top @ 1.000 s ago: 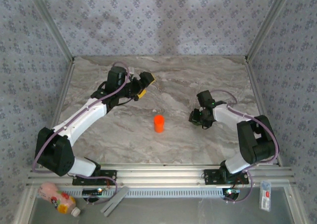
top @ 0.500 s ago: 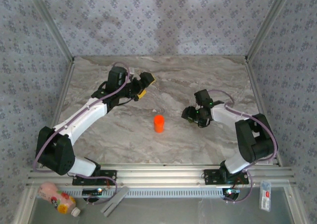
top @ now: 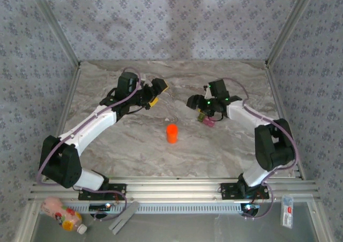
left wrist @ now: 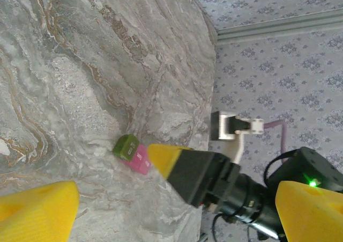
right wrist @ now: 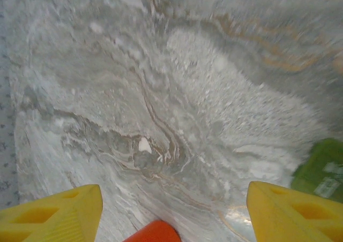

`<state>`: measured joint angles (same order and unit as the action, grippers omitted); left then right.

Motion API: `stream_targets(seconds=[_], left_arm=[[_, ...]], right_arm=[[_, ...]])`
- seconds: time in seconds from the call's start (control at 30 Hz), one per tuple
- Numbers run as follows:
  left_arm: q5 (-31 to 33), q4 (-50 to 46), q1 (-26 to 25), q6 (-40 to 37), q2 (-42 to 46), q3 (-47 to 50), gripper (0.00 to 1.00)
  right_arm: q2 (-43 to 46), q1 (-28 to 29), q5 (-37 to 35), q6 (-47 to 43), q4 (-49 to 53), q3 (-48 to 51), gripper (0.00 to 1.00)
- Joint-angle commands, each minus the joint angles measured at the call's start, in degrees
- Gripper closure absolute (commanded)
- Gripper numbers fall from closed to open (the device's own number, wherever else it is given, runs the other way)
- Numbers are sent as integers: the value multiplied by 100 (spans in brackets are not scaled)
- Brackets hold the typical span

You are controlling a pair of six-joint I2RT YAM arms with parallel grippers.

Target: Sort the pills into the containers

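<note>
The containers, a small joined pink and green pill case, lie flat on the marble table right of centre. In the left wrist view the containers have the green half on the left. The green end also shows in the right wrist view. My right gripper hovers open just up and left of the case, with nothing between its fingers. A small orange bottle stands at the table's centre. My left gripper is open and empty at the back left of centre.
Patterned walls and metal posts close in the table on three sides. An aluminium rail runs along the near edge. Below the rail lie a pink drink bottle and a small white packet.
The right gripper opened, let go of the pill case and moved up and left, leaving the case uncovered on the table. The left arm has not moved.
</note>
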<state>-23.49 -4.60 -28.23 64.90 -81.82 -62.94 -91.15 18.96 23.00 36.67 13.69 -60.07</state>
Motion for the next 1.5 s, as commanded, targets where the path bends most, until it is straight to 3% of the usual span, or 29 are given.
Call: stream_targets(seconds=[0.0, 0.27, 0.63, 1.23, 1.47], left_arm=[[19, -39, 28, -139, -24, -132, 6], [7, -71, 22, -136, -39, -145, 6], [4, -100, 26, -118, -51, -184, 6], [-7, -102, 22, -119, -53, -194, 6], [-16, -94, 22, -114, -38, -192, 6]], right_arm=[[205, -408, -284, -485, 605, -112, 26], [-199, -1204, -429, -740, 517, 109, 25], [-602, -1324, 38, -490, -17, 523, 26], [-120, -270, 243, -292, -204, 1124, 28], [316, -86, -666, -395, 533, 927, 27]])
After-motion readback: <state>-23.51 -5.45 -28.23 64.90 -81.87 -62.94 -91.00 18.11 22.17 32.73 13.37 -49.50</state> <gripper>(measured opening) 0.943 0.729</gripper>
